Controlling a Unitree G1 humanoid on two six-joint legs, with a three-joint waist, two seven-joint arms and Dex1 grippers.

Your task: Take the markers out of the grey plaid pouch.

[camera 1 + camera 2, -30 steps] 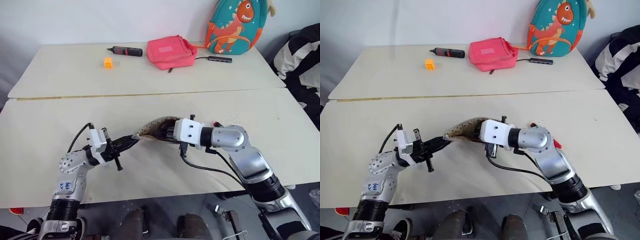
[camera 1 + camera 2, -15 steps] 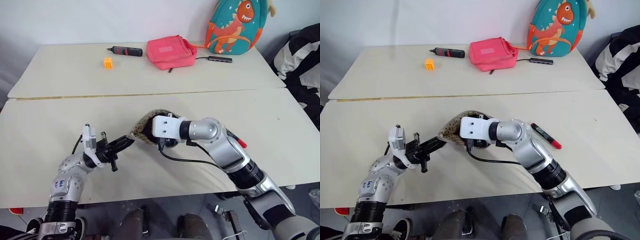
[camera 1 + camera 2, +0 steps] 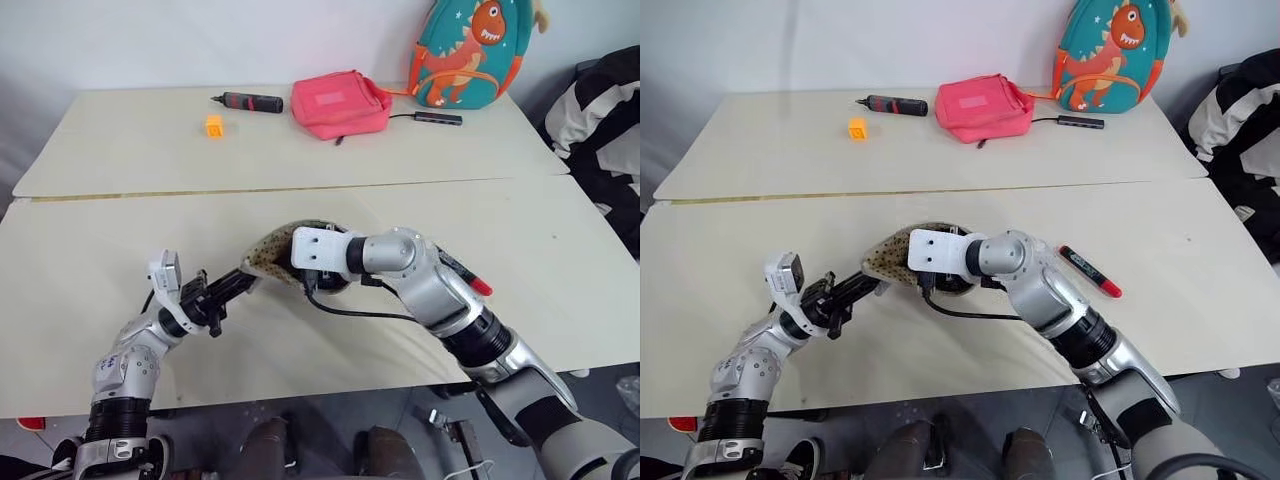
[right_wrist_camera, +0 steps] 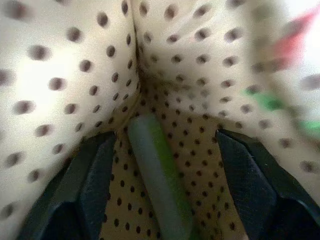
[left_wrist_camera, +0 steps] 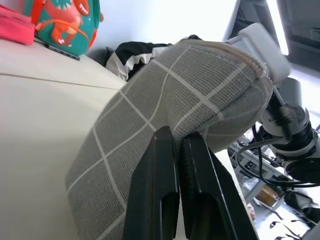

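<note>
The grey plaid pouch is held off the table with its mouth turned to the right, and its dotted lining shows. My left gripper is shut on the pouch's left end, its fingers pinching the plaid fabric. My right gripper is pushed into the pouch's mouth and stands open. A pale green highlighter lies on the lining between its two fingers, touching neither. A black marker with red ends lies on the table just right of the right arm.
On the far table lie a pink bag, a black-and-red screwdriver, a small orange block, a black hub and a dinosaur backpack. Striped cloth hangs at the right edge.
My right gripper has pushed left, deeper into the pouch, and its fingers have spread. My left wrist has rolled while keeping its pinch on the pouch's end.
</note>
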